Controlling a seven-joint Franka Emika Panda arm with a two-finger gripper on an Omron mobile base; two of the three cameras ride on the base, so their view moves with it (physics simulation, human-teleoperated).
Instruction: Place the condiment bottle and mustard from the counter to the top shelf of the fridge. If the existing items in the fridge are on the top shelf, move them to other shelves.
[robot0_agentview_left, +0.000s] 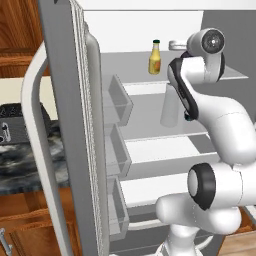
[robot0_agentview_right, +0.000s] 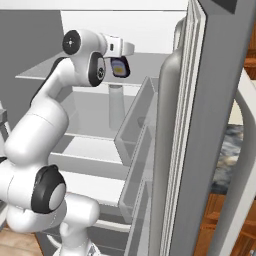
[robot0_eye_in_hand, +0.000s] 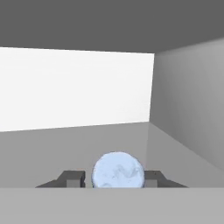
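Inside the fridge (robot0_agentview_left: 150, 145), a yellow bottle (robot0_agentview_left: 155, 57) is seen on the top shelf (robot0_agentview_left: 135, 67); a pale round-capped bottle (robot0_eye_in_hand: 118, 171) is gripped between the claw (robot0_eye_in_hand: 114, 178) fingers and should be lowered upright, well clear of it.

Between the fingertips (robot0_eye_in_hand: 73, 178), touching or nearly touching both: a round-topped container (robot0_eye_in_hand: 118, 171), above the top shelf (robot0_eye_in_hand: 65, 144) of the fridge. Well left of the fingers on that same shelf, the mustard bottle (robot0_agentview_left: 155, 57). Below the fingers, on the next shelf down, a tall cup-like container (robot0_agentview_left: 170, 107).
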